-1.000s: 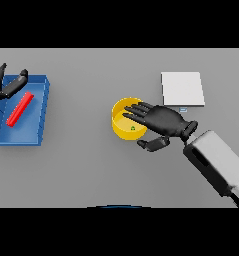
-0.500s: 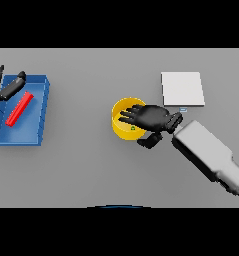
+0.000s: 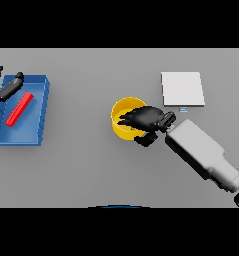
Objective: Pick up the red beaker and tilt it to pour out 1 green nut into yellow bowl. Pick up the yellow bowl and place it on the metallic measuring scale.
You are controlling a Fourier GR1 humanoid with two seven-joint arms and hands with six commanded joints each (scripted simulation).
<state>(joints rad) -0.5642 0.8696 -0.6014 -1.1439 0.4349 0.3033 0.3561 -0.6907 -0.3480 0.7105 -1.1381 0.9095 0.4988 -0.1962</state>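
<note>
Head view, right robot hand [image 3: 147, 119] curled over yellow bowl [image 3: 122, 118] rim at centre, metallic scale [image 3: 182, 88] at two o'clock, left robot hand [image 3: 5, 89] fingers straight, at nine o'clock over blue tray [image 3: 38, 112], red beaker [image 3: 19, 108] inside

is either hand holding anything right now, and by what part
The right hand lies over the yellow bowl at its right rim; whether it grips cannot be told. The left hand holds nothing.
</note>
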